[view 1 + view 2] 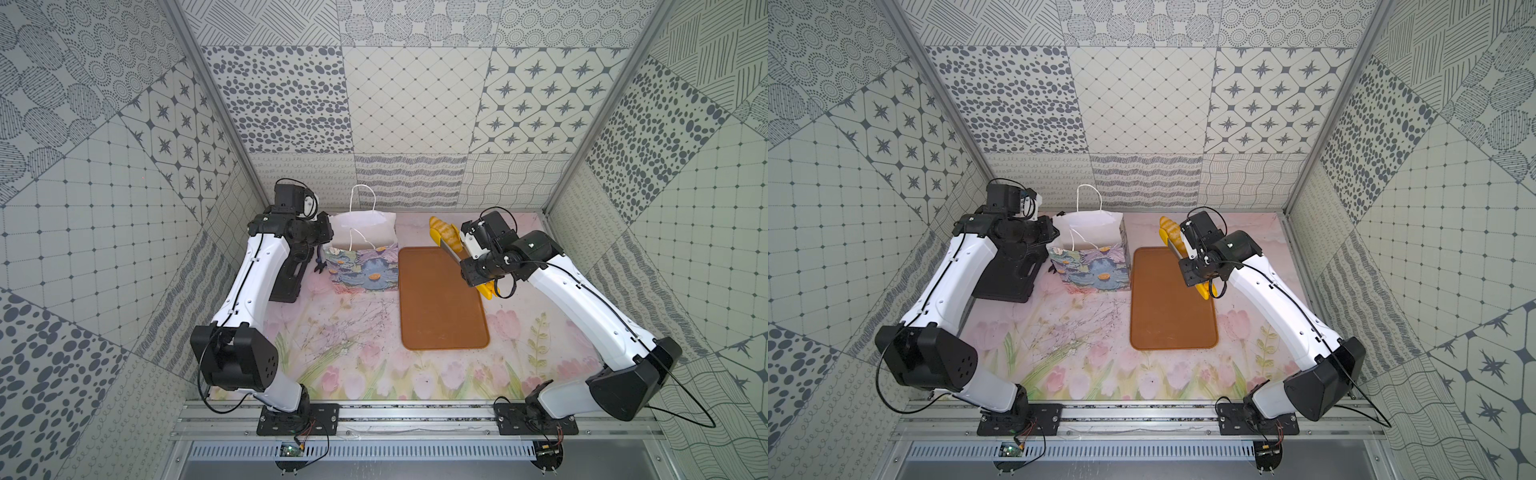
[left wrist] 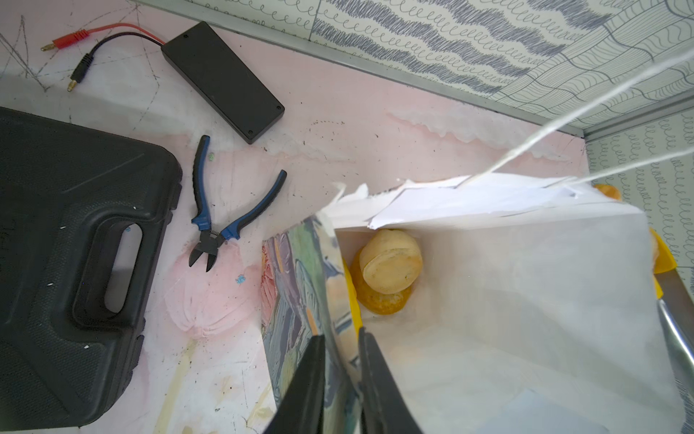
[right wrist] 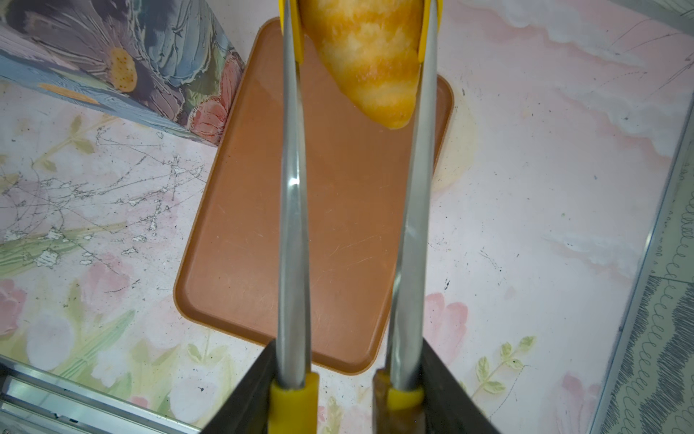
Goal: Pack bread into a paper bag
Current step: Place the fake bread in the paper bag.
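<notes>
Bread of this kind looks light, soft and easily dented. The striped loaf (image 3: 370,56) probably needs only a gentle squeeze across its thick middle, not at the tapered end, where it could slide out. It hangs between the yellow-tipped tongs (image 3: 293,225), clear of the brown tray (image 3: 338,244). In both top views it sits in the air beyond the tray's far end, beside the paper bag (image 1: 361,266) but apart from it.

The right pincer (image 3: 347,394) is clamped on the tongs' handle end, pressing the two steel arms together. The left pincer (image 2: 340,383) is pinched on the bag's printed side wall near the rim and holds the mouth apart. Thin paper like this will likely crumple or tear if tugged.

Inside the bag, a pale round bun (image 2: 390,263) lies on a golden piece (image 2: 379,304) in one corner. The rest of the bag's floor is hidden by its white walls, so the count inside cannot be told. The tong tips and the loaf's upper part are cut off in the right wrist view. In the top views the left pincer's fingers are covered by its own wrist.
</notes>
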